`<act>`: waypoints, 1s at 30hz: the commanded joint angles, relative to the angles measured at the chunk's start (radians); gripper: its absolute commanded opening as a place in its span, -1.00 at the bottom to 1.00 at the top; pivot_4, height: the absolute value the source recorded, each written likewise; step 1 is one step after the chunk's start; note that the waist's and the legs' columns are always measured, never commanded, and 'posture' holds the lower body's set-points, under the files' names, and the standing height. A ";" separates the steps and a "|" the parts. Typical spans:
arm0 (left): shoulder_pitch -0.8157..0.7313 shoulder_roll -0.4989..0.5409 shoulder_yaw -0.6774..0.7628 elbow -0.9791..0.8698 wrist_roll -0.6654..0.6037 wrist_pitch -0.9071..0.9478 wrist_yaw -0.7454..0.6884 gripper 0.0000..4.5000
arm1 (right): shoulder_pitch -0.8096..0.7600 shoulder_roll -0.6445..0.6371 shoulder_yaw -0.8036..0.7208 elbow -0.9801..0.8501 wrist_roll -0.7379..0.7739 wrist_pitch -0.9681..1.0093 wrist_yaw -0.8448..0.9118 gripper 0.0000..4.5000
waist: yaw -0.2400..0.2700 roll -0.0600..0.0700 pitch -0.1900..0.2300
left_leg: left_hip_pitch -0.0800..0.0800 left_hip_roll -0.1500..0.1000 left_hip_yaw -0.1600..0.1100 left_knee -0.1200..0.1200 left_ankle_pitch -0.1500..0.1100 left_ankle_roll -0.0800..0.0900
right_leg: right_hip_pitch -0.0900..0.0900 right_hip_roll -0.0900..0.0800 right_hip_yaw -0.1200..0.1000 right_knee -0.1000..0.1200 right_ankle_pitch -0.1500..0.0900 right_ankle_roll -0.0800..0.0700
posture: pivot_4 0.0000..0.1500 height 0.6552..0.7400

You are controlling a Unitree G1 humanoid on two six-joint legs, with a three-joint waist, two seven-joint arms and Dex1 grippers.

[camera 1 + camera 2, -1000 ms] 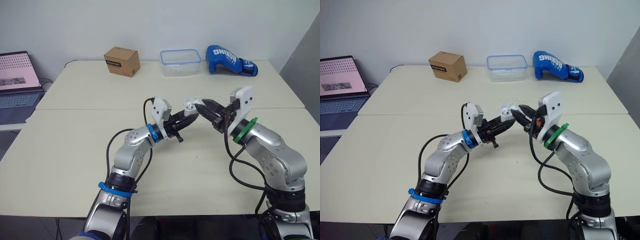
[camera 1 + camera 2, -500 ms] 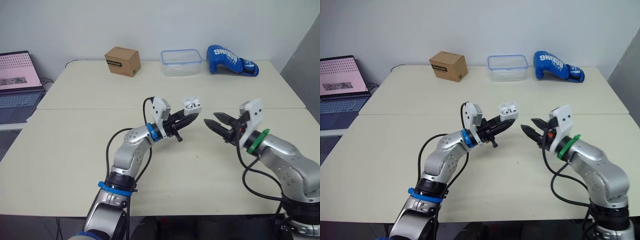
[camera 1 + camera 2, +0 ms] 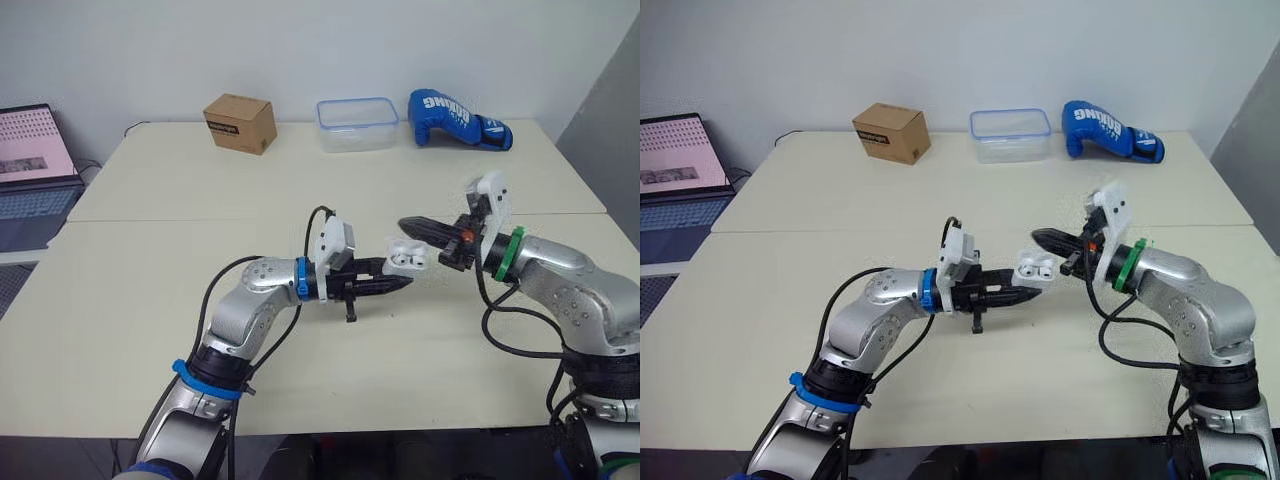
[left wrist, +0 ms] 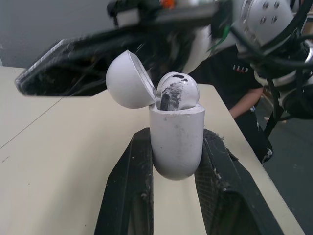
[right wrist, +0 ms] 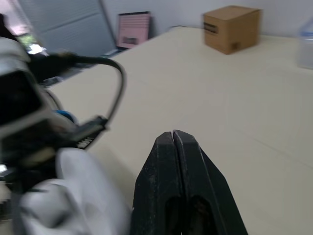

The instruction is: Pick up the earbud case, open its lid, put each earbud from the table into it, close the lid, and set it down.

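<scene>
White glossy plastic, the case will likely be light, hard and slippery, its rounded shell apt to squirt out of a tight pinch. The left claw grips it by the lower body, a finger on each side, above the worktop. That looks the right hold, since it leaves the hinge free. The lid stands open and an earbud sits inside; whether a second is in I cannot tell. The right claw, fingers closed together, hovers just beside the lid, placed to nudge it shut. Box, tub, glove and laptop lie well beyond both claws; nothing blocks.
</scene>
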 commanded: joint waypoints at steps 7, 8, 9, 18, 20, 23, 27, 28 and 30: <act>-0.033 -0.026 0.046 0.020 -0.010 0.006 0.044 -0.67 | 0.061 -0.060 0.030 -0.121 0.011 0.017 0.005 -0.99 | 0.002 0.000 0.000 | 0.001 0.000 0.000 0.000 0.000 0.000 | 0.000 0.000 0.000 0.001 0.000 0.000 | 1.00 1.00; -0.035 -0.027 0.049 0.020 -0.017 0.022 0.048 -0.67 | 0.066 -0.054 0.024 -0.123 0.005 0.005 -0.006 -0.99 | 0.002 0.000 0.000 | 0.001 0.000 0.000 0.000 0.000 0.000 | 0.000 0.000 0.000 0.001 0.000 0.000 | 1.00 1.00; -0.033 -0.026 0.050 0.018 -0.025 0.057 0.059 -0.67 | 0.069 -0.037 0.001 -0.121 -0.003 -0.019 -0.031 -0.99 | 0.002 0.000 0.000 | 0.001 0.000 0.000 0.000 0.000 0.000 | 0.000 0.000 0.000 0.001 0.000 0.000 | 1.00 1.00; -0.035 -0.130 0.216 0.134 -0.166 0.543 0.366 -0.67 | 0.324 -0.159 0.017 -0.147 -0.255 -0.339 0.062 -0.28 | 0.013 0.000 0.000 | 0.001 -0.001 0.000 0.001 0.000 0.000 | 0.000 0.001 -0.001 0.001 0.000 0.001 | 1.00 1.00; -0.057 -0.160 0.257 0.174 -0.179 0.641 0.441 -0.67 | 0.372 -0.179 0.047 -0.119 -0.320 -0.408 0.086 0.04 | 0.013 0.000 0.000 | 0.001 -0.001 0.000 0.001 0.000 0.000 | 0.000 0.001 -0.001 0.003 0.000 0.001 | 1.00 1.00; -0.056 -0.187 0.280 0.206 -0.175 0.736 0.514 -0.67 | 0.401 -0.159 0.061 -0.089 -0.345 -0.443 0.088 0.57 | 0.012 -0.001 0.000 | 0.002 -0.001 0.000 0.001 0.000 0.000 | 0.001 0.001 -0.001 0.003 0.000 0.001 | 1.00 1.00; -0.031 -0.205 0.328 0.189 -0.202 0.836 0.578 -0.35 | 0.409 -0.132 0.068 -0.061 -0.357 -0.458 0.086 1.00 | 0.010 0.000 0.000 | 0.003 0.000 0.000 0.000 0.000 0.000 | 0.001 0.001 0.001 0.002 0.000 0.001 | 1.00 1.00; -0.020 -0.196 0.328 0.173 -0.204 0.854 0.581 -0.24 | 0.404 -0.123 0.063 -0.057 -0.351 -0.456 0.081 1.00 | 0.010 0.000 0.000 | 0.003 0.000 0.000 0.000 0.000 0.000 | 0.001 0.001 0.001 0.002 0.000 0.001 | 1.00 1.00; 0.000 -0.171 0.333 0.144 -0.211 0.897 0.586 0.02 | 0.388 -0.108 0.052 -0.044 -0.342 -0.451 0.075 1.00 | 0.010 0.000 0.000 | 0.004 0.000 0.001 0.000 0.000 0.000 | 0.002 0.001 0.001 0.002 0.000 0.001 | 1.00 1.00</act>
